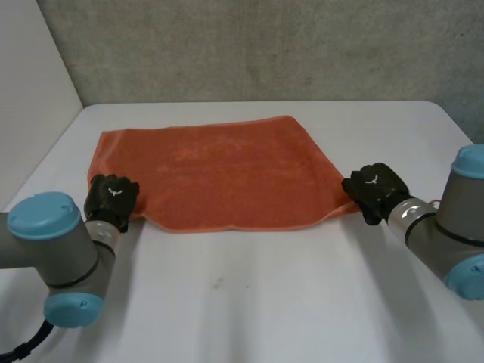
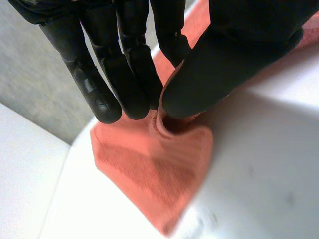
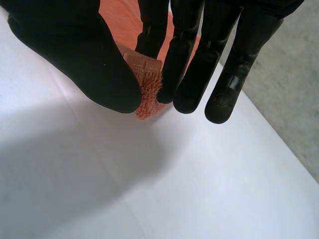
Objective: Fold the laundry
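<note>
Orange towel [image 1: 227, 178] spread flat on white table [image 1: 265, 287], mid-far area. Near-left corner pinched between thumb and fingers of left hand [image 1: 111, 198]. Near-right corner pinched likewise by right hand [image 1: 374, 189].

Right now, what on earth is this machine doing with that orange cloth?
A two-armed robot is about to fold laundry. An orange towel lies spread on the white table. The left hand pinches the towel's near left corner in its fingers, and the right hand pinches the near right corner the same way. Both corners look barely lifted off the table; no fold shows yet.
</note>
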Controlling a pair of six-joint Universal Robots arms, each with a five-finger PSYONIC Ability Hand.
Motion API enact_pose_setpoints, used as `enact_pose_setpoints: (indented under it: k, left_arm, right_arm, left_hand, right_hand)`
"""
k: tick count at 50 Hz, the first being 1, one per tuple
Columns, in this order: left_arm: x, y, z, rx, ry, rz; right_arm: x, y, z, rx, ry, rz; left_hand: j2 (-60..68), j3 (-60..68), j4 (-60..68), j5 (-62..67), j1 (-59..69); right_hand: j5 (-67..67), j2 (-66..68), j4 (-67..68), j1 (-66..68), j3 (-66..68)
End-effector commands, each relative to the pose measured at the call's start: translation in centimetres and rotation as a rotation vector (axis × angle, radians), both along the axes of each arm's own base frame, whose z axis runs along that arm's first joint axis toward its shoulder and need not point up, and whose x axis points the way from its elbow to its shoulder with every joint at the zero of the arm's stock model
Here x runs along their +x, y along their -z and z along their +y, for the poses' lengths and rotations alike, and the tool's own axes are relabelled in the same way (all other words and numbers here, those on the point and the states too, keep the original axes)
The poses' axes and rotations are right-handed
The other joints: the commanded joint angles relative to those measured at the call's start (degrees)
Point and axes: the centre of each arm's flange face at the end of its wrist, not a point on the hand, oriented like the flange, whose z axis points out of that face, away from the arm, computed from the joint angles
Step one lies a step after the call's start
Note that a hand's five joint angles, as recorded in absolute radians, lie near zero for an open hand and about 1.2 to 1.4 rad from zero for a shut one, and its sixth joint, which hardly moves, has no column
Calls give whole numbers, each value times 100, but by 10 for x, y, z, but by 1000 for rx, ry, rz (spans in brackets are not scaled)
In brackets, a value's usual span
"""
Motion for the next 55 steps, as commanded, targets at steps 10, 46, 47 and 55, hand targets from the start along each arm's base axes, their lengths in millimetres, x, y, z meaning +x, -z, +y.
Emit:
enact_pose_setpoints:
  k: [10, 46, 47, 55]
  left_arm:
    - [14, -35, 20, 0, -20, 3]
    - [45, -24, 15, 263, 66, 204]
    - [45, -22, 15, 265, 66, 206]
    - [41, -13, 8, 243, 77, 204]
  right_arm:
    - [-42, -29, -5, 11, 166, -49]
    - [-45, -26, -8, 65, 205, -154]
    - [-45, -26, -8, 64, 205, -153]
    - [-45, -24, -6, 71, 204, -150]
  left_hand:
    - [-4440, -4433, -4438, -4266, -4400]
    - [-4259, -4253, -4258, -4086, -4220]
    - [-4243, -4236, -4241, -4069, -4203]
    - [-3858, -3851, -3856, -3684, -3818]
  right_hand:
    - [1354, 1240, 1160, 2444, 1197]
    - [1354, 1240, 1160, 2444, 1197]
    - [1354, 1240, 1160, 2444, 1197]
    - [1354, 1240, 1160, 2444, 1197]
